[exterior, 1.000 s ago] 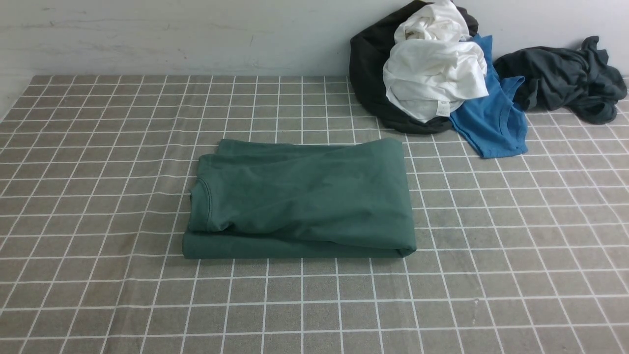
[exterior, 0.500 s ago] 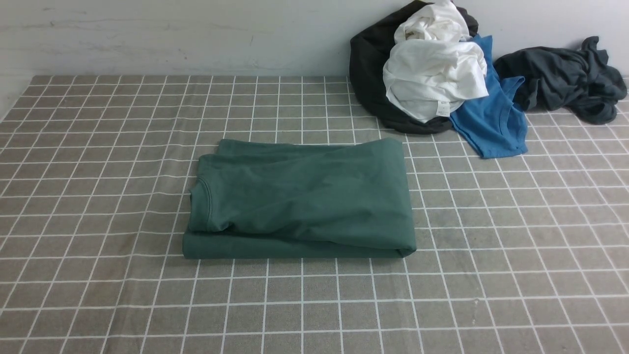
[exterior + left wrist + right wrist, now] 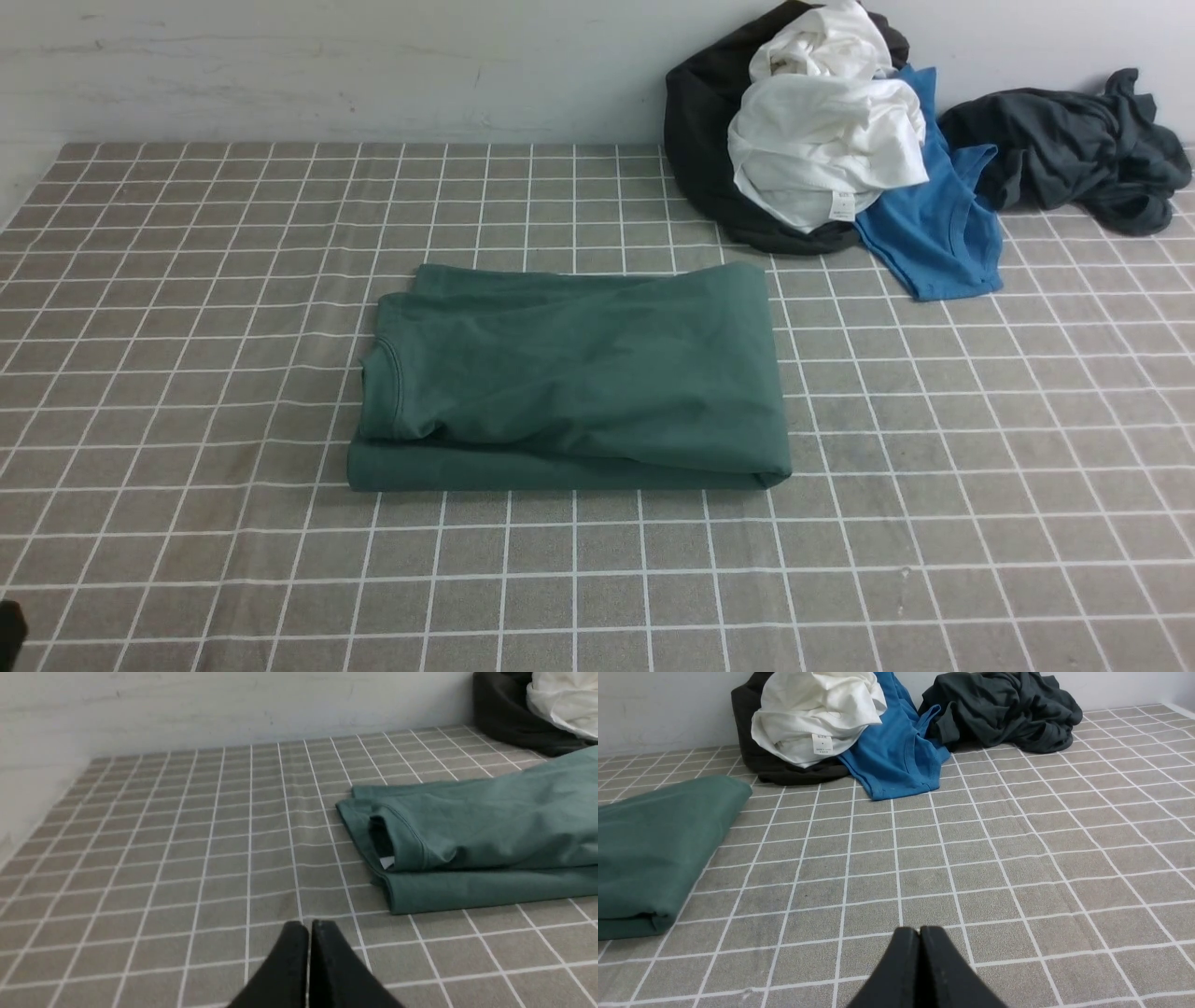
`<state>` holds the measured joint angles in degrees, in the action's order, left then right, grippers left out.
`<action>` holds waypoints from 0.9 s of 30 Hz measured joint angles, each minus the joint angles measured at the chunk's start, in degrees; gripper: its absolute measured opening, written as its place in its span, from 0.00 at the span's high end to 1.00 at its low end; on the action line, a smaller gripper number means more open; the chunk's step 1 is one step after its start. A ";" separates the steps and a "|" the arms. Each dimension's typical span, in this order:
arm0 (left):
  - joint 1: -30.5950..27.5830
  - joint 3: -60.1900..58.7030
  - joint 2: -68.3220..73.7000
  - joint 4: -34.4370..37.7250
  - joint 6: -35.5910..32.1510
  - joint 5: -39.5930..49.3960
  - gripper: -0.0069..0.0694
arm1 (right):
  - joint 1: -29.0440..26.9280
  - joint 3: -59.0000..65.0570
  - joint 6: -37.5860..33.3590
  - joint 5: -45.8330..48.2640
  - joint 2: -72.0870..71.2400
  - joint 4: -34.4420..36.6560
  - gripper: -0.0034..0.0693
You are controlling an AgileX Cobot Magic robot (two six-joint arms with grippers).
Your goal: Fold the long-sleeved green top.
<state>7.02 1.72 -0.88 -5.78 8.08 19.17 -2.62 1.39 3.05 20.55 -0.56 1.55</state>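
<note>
While folded, green long-sleeved top lies flat | left gripper closed, empty

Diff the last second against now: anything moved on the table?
Almost nothing. A dark shape has come into the front view's lower left corner; too little shows to say what it is. The green top lies folded in the same spot, untouched. Both grippers, left and right, are shut and empty. The clothes pile is unchanged.

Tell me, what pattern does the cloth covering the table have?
The grey-brown tablecloth has a grid of thin white lines forming squares, clearest in the front view.
</note>
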 joint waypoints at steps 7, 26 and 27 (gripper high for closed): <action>-1.10 -3.20 0.00 6.87 -9.91 2.70 0.92 | 0.00 0.00 0.00 0.00 0.00 0.06 0.97; -1.10 -3.20 0.00 14.29 -17.30 3.36 0.92 | 0.00 0.00 0.00 0.00 0.00 0.06 0.97; -1.10 -3.20 0.00 14.59 -16.97 3.36 0.92 | 0.00 0.00 0.00 0.00 0.00 0.06 0.97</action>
<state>5.92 -1.48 -0.88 8.81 -8.89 22.53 -2.62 1.39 3.05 20.55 -0.56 1.61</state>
